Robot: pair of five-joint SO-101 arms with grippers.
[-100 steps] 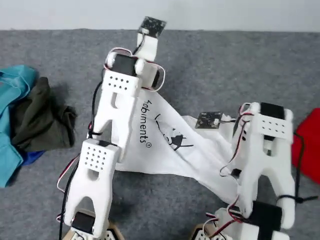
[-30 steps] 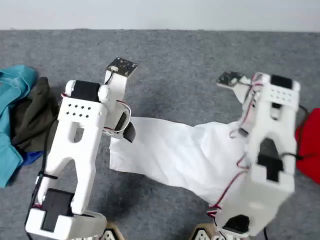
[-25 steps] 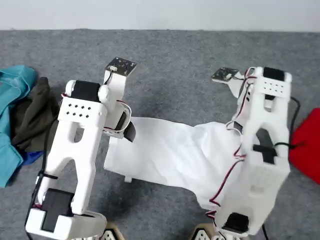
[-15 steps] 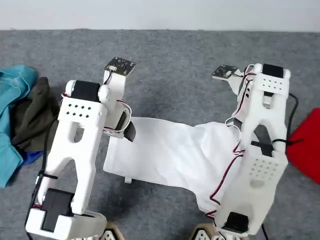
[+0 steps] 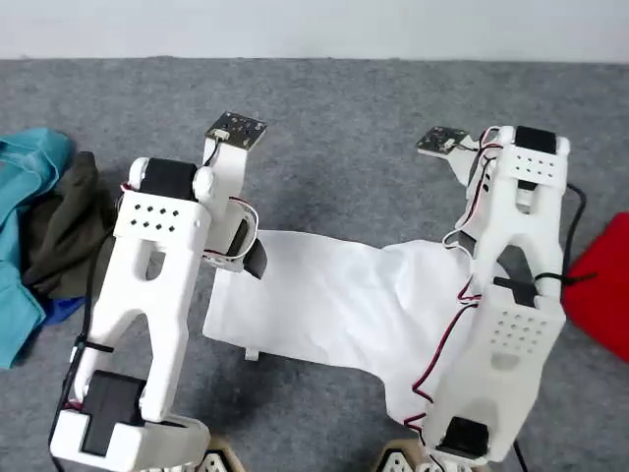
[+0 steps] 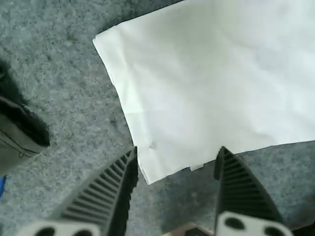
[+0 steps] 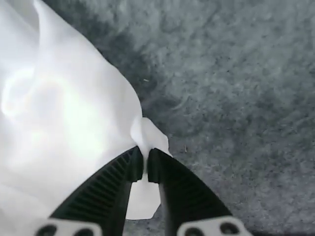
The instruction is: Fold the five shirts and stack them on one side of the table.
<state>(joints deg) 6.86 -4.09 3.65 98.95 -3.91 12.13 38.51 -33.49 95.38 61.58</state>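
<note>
The white shirt (image 5: 324, 305) lay spread on the grey counter (image 5: 373, 118) between the arms. The left hand (image 6: 177, 152) hovered partly open over one corner, holding nothing. The right hand (image 7: 144, 153) was pinched shut on the shirt's far edge. A teal shirt (image 5: 25, 167) and a dark shirt (image 5: 79, 236) lay heaped beyond the left arm, and a red shirt (image 5: 604, 285) lay beyond the right.

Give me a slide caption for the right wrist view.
Right gripper pinching the edge of the white shirt on the grey table.
</note>
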